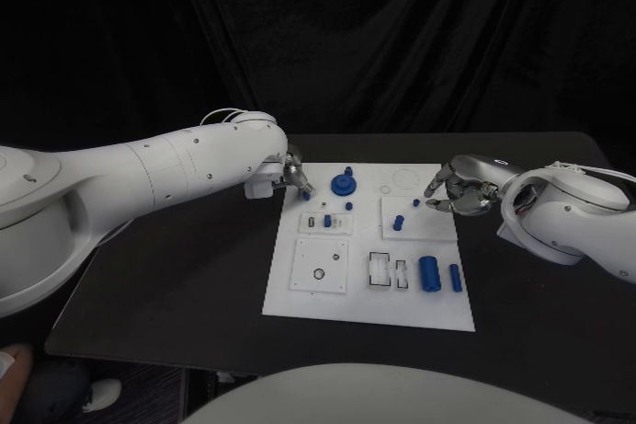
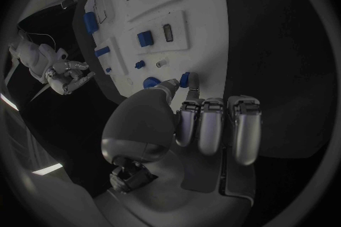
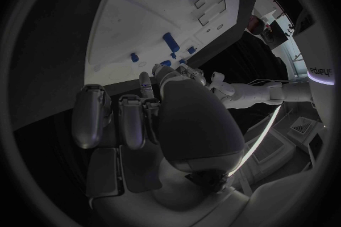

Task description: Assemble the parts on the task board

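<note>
The white task board [image 1: 299, 295] lies in the middle of the black table. My left hand [image 1: 293, 176] hovers at the board's far left corner and pinches a small blue part [image 1: 306, 194] between its thumb and a finger; in the left wrist view this blue part [image 2: 184, 79] sits at the fingertips [image 2: 170, 86]. My right hand [image 1: 458, 189] is over the board's far right side, fingers curled, its tips well above the board and clear of another small blue part [image 1: 414, 203]. It does not grip that part. My right hand's fingers [image 3: 121, 119] are curled in the right wrist view.
On the board stand a blue round knob [image 1: 344, 182], a short blue peg [image 1: 348, 205], a peg in a white block [image 1: 327, 221] and a longer peg [image 1: 398, 223]. A large blue cylinder [image 1: 429, 273] and a thinner one [image 1: 455, 277] lie near the right edge.
</note>
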`<state>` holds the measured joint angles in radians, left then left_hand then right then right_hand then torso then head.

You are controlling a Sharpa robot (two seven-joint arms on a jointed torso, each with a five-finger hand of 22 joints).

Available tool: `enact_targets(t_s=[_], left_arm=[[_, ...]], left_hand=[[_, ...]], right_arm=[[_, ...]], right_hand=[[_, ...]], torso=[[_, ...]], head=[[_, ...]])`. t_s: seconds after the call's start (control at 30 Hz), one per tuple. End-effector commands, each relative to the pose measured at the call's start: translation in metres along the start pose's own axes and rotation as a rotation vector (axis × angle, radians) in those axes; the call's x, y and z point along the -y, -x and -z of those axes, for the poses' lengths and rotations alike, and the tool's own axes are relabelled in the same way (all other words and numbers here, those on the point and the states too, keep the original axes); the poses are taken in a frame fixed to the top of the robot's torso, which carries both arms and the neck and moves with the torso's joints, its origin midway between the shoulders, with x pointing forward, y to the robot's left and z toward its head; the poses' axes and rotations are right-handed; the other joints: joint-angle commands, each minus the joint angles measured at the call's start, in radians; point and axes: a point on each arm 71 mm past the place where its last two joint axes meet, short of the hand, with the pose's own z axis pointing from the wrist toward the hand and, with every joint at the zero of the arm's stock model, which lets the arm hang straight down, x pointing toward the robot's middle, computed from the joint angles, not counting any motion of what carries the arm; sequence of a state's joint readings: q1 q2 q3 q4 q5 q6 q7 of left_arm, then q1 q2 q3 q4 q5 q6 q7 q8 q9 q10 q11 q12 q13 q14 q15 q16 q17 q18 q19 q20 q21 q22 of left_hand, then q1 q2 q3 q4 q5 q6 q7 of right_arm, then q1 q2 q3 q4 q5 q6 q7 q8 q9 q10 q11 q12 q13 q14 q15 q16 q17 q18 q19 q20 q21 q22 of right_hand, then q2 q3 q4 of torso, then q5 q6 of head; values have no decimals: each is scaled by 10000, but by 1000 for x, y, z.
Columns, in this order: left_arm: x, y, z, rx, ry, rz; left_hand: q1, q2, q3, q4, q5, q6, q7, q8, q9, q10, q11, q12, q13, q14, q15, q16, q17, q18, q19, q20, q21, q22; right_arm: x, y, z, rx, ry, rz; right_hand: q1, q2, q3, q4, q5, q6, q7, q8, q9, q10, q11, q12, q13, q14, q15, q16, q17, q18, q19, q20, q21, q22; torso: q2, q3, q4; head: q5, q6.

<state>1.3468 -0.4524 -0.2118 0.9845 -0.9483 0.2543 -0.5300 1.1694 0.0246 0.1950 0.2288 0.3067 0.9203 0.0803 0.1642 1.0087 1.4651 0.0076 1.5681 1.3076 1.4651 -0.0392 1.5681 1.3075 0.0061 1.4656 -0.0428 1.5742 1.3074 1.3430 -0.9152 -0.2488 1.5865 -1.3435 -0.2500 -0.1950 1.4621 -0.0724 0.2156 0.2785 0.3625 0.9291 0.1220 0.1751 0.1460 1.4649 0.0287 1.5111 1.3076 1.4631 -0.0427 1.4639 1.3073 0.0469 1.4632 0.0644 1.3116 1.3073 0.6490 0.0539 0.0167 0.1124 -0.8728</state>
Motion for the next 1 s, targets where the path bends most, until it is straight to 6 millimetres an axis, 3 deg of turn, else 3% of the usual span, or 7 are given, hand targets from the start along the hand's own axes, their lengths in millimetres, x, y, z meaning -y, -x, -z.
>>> enact_targets(t_s=[0.03, 0.3, 0.67, 1.0], left_arm=[[1, -2, -1, -124, -26, -86], [1, -2, -1, -121, -61, -83], [0, -4, 0, -170, -84, -110], [-2, -5, 3, 56, -163, 43]], left_hand=[[136, -6, 85, -33, 142, 85, -9, -65, -21, 1057, 21, 27, 2632, 1057, 30, 27, 2633, -61, 1051, 15, -34, 2634], [236, -47, 256, -168, 564, 199, -57, -15, 25, 1057, -17, 27, 2632, 1057, 2, 27, 2633, -61, 1051, -8, -34, 2634], [364, -123, 689, -442, 1096, 383, -198, 317, 451, 1057, -137, 27, 2632, 1057, -98, 27, 2633, -61, 1051, -101, -34, 2634], [407, -399, 1425, -841, 1750, 413, -295, 588, 909, 1057, -239, 27, 2632, 1057, -198, 27, 2633, -61, 1051, -206, -34, 2634]], right_arm=[[1, -2, 0, -93, -169, 19], [1, -2, 0, -142, -206, 29], [2, -3, 1, -259, -301, 5], [3, -3, 2, -310, -361, -13]], right_hand=[[49, -34, 53, -23, 48, 27, -24, -2, -16, 330, 58, -35, 1674, 729, 55, -35, 1123, 159, -11, 60, -34, 1697], [49, -23, 67, -20, 57, 30, -23, -1, -19, 325, 58, -39, 1668, 725, 55, -44, 1112, 159, -10, 60, -36, 1697], [53, -5, 87, -19, 67, 28, -24, -3, -23, 320, 58, -43, 1662, 722, 56, -52, 1102, 161, -14, 60, -48, 1694], [59, 4, 97, -21, 70, 29, -25, -2, -23, 316, 58, -46, 1657, 720, 55, -55, 1097, 163, -19, 60, -60, 1691]], torso=[[8, -3, -8], [1, 3, 14], [3, -9, 12], [1, 0, 33]], head=[[4, 2], [-13, 2], [35, 2], [21, 2]])
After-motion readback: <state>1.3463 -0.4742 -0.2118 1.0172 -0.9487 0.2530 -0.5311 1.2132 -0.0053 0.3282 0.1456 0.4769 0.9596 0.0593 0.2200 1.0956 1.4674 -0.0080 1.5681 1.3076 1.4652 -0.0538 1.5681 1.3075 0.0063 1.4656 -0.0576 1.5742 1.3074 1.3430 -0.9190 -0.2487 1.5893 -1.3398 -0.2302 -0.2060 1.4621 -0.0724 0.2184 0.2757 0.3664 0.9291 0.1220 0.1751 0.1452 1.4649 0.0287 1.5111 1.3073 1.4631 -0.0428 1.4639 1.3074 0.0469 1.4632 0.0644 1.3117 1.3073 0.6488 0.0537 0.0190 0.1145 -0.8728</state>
